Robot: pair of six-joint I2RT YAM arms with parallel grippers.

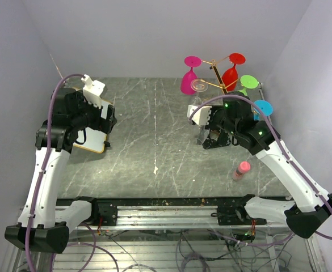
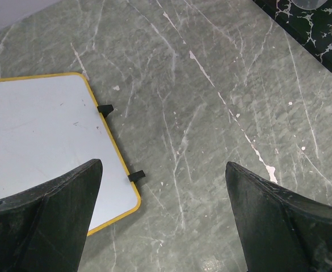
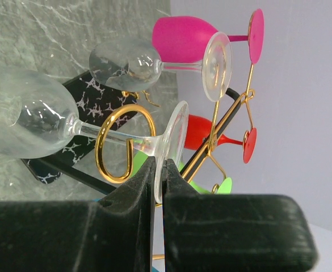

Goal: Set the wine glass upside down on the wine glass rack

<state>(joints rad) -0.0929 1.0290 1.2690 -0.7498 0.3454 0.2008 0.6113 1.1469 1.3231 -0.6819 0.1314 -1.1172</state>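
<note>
My right gripper (image 3: 159, 167) is shut on the rim of the foot of a clear wine glass (image 3: 29, 116). The glass's stem lies across the curl of a gold hook (image 3: 123, 141) of the wine glass rack (image 3: 234, 107). The rack's black marbled base (image 3: 100, 93) is under the bowl. In the top view the right gripper (image 1: 212, 135) sits just in front of the rack (image 1: 222, 76). A second clear glass (image 3: 126, 62), a pink one (image 3: 183, 37) and a red one (image 3: 211, 133) hang on the rack. My left gripper (image 2: 163, 218) is open and empty above the table.
A white board with a yellow rim (image 2: 41, 141) lies under the left gripper. A corner of the rack base (image 2: 313, 28) shows in the left wrist view. A small pink bottle (image 1: 241, 170) lies near the right arm. Green (image 1: 248, 82) and blue (image 1: 263, 107) glasses hang on the rack's right side.
</note>
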